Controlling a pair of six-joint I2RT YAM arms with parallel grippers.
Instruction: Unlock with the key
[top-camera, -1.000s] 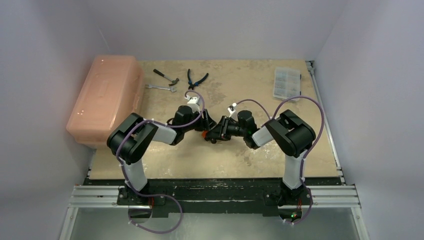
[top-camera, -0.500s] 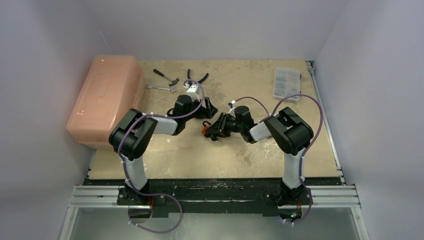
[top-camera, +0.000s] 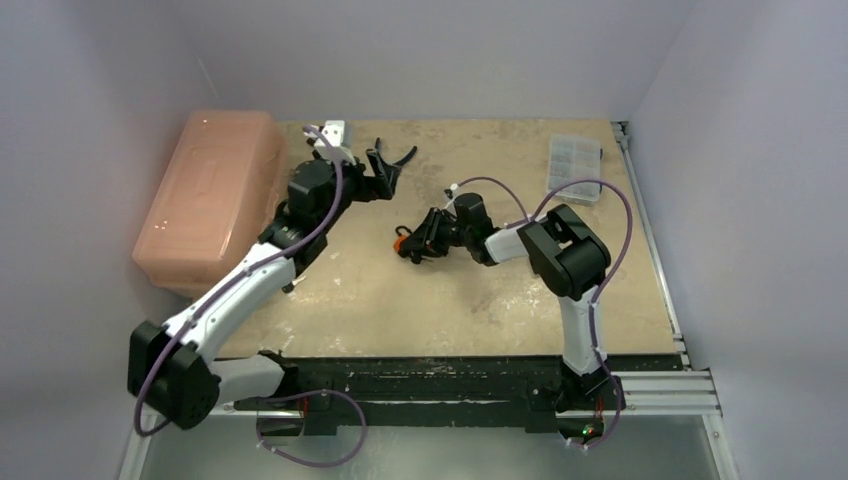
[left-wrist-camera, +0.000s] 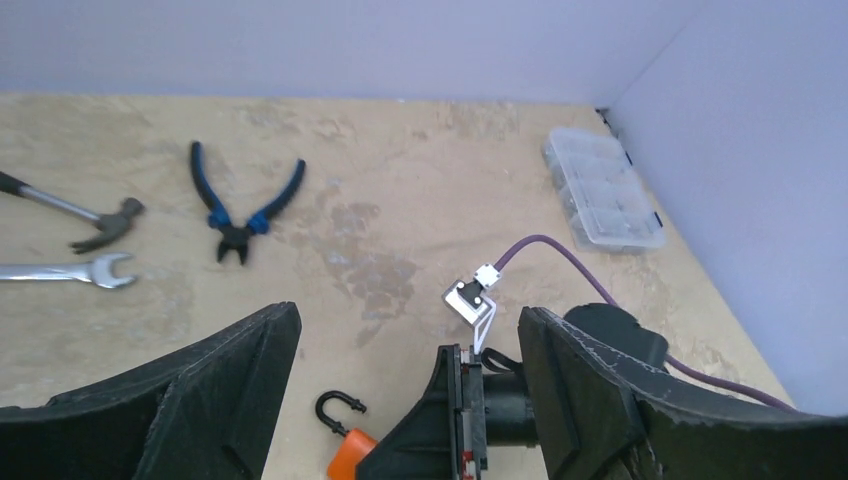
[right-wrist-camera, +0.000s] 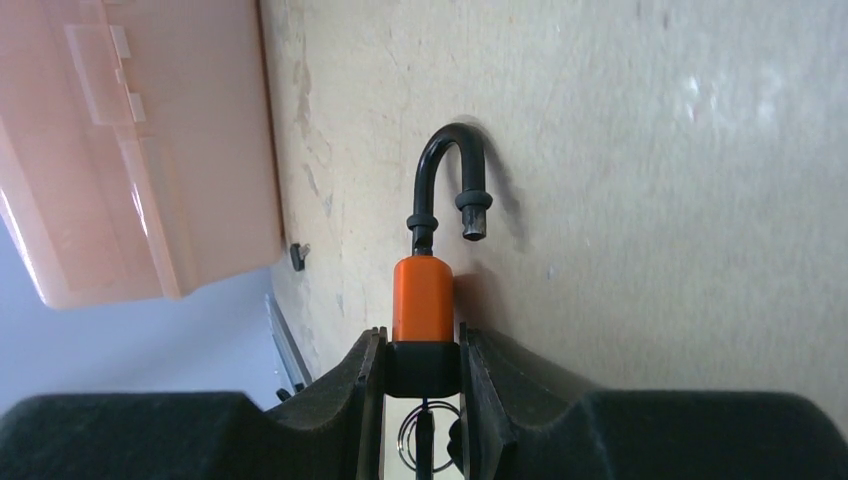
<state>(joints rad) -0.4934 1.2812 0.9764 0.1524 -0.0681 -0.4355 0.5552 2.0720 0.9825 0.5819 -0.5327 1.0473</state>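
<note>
Clearly the right claw (right-wrist-camera: 425, 352) grips the padlock (right-wrist-camera: 423, 290) by its orange body, close over the middle of the desk (right-wrist-camera: 650, 200), its shackle (right-wrist-camera: 447, 170) open. The left claw (left-wrist-camera: 407, 322) stands wide and empty, near the pliers (left-wrist-camera: 243, 210).

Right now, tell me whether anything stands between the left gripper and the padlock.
Nothing visible does. The left gripper, open, faces the padlock across bare table. The only other thing at the padlock is the right gripper, clamped on its lower end, leaving the orange body and open shackle exposed.
</note>
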